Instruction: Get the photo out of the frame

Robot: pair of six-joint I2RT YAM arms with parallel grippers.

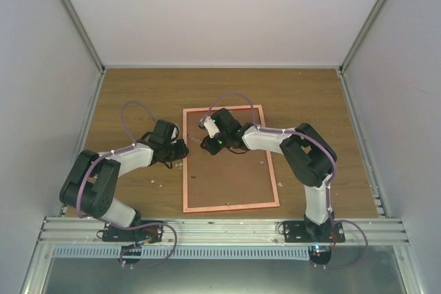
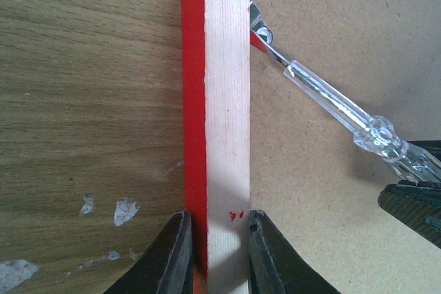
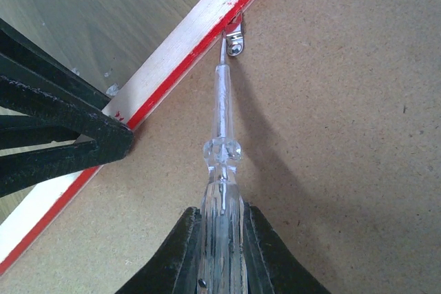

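the frame (image 1: 232, 206) lies face down near the middle of the desk (image 1: 138, 87), its pale wooden back and red outer edge showing around a plain brown backing board (image 3: 344, 135). the left tool (image 2: 217, 233) is clamped on the frame's left rail, one finger on the red outer side and the other on the inner side against the board. the right tool (image 3: 220, 219) reaches over the board from the frame's right side and is closed around the clear handle of a screwdriver (image 3: 222, 111). the screwdriver's tip sits at a small metal tab (image 3: 236, 39) on the inner edge of that same left rail, a little way along the rail from the left tool's grip.
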